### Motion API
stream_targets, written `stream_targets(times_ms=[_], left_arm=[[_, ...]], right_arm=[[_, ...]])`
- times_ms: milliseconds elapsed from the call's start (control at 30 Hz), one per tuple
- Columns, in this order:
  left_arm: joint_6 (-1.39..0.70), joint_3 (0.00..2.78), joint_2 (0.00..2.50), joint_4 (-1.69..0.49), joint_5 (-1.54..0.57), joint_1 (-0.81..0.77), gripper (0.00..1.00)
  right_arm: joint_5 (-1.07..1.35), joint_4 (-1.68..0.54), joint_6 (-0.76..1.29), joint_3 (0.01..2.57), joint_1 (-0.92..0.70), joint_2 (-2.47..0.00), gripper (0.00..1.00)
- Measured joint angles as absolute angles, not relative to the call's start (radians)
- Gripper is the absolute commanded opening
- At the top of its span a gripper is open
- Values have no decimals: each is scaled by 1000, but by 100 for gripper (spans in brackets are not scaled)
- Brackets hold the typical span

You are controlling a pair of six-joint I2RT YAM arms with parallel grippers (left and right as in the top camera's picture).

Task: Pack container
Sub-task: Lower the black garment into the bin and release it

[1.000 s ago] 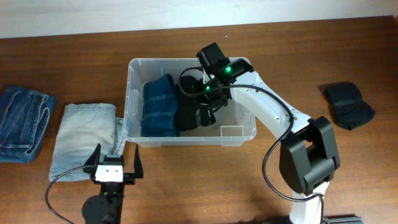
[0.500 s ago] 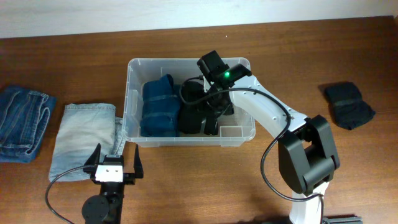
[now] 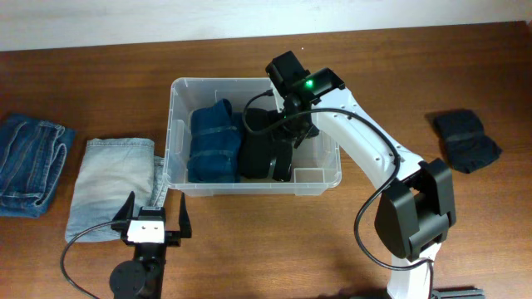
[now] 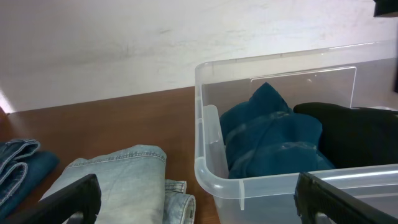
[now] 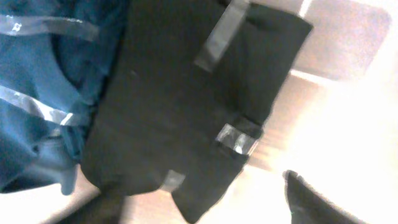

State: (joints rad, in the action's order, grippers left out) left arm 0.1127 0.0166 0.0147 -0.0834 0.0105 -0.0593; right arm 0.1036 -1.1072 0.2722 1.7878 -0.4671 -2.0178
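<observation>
The clear container (image 3: pixel 176 108) stands mid-table. Inside it a folded blue garment (image 3: pixel 214 141) lies on the left, and a folded black garment (image 3: pixel 262 151) lies against its right side. My right gripper (image 3: pixel 283 133) hovers over the black garment, open and holding nothing. In the right wrist view the black garment (image 5: pixel 186 106) and blue garment (image 5: pixel 37 93) lie below my gripper (image 5: pixel 205 208). My left gripper (image 3: pixel 152 218) is open, low at the front, just before the container's near left corner (image 4: pixel 211 168).
Light denim jeans (image 3: pixel 112 187) lie folded left of the container, with darker blue jeans (image 3: pixel 29 162) further left. A small black folded cloth (image 3: pixel 465 139) lies at the far right. The right arm's base (image 3: pixel 368 297) stands front right.
The right gripper has opened and let go of the black garment, which now lies flat in the container. The gripper has lifted and drawn back a little. The left arm has not moved.
</observation>
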Motion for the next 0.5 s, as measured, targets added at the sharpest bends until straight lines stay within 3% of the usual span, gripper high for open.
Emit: stream_targets(times_ms=[33,500], left_arm=[[113,17,15,-83,10,-59,99],[113,17,15,-83,10,-59,99]], right_arm=[[86,-1111,274,1788,-467,-2018,4],[-47,-1083,394,1768,-467,-2019,4]])
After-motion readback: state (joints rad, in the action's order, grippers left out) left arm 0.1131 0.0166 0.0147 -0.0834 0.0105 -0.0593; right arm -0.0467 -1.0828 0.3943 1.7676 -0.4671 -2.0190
